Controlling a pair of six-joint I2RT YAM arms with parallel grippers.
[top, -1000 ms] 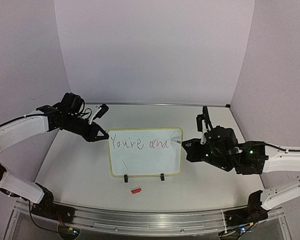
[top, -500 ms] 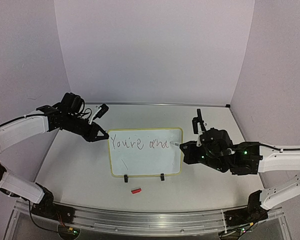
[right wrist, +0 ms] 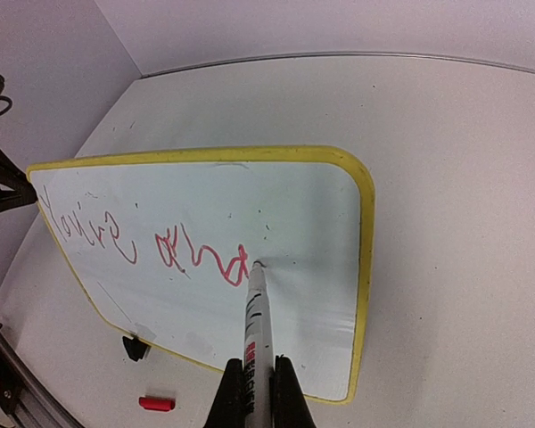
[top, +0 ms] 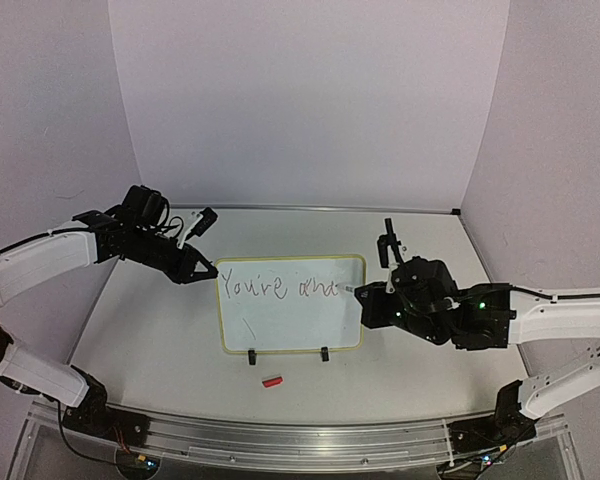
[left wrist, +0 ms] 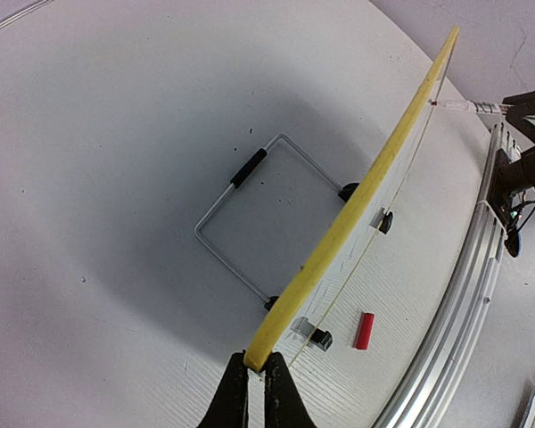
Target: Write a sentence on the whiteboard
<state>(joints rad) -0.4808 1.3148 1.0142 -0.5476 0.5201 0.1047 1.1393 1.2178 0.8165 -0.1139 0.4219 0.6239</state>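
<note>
Just ahead of the right gripper (right wrist: 254, 379), which is clamped on a marker (right wrist: 257, 325), the tip touches the whiteboard (right wrist: 294, 205) at the end of the unfinished sentence (right wrist: 152, 245), red here. The left wrist view shows the left gripper (left wrist: 256, 379) pinched tight on the whiteboard's corner, with a wire stand (left wrist: 241, 209) beyond it.

My left gripper (top: 208, 270) pinches the whiteboard (top: 290, 322) at its upper left corner; my right gripper (top: 365, 293) holds a marker (top: 350, 290) where the sentence (top: 278, 289) ends.
</note>
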